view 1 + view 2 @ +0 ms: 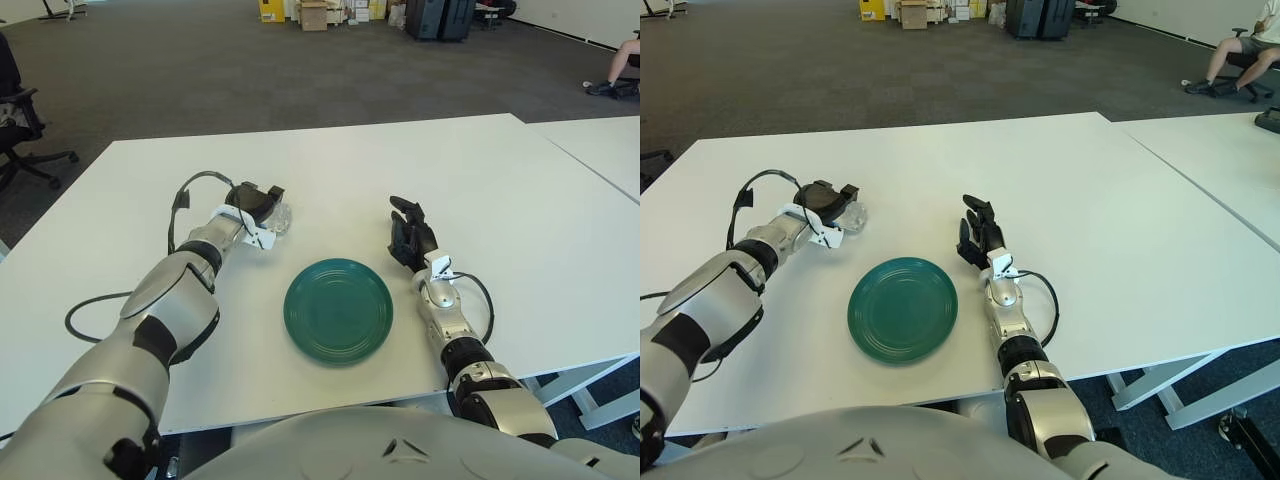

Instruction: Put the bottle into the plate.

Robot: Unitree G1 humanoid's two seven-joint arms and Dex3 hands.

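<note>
Closing on the clear bottle [279, 216], the left hand [256, 204] has its fingers still partly open, toward the table's [500, 180] far left corner. The green plate [338, 311] lies near the front edge. The right hand [409, 236] beside the plate holds nothing, fingers extended.

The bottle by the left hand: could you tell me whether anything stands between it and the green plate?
Nothing visible does. The left hand is closing on the clear bottle, and only bare white table lies between it and the green plate. The right hand shows to the plate's right, off that path.
</note>
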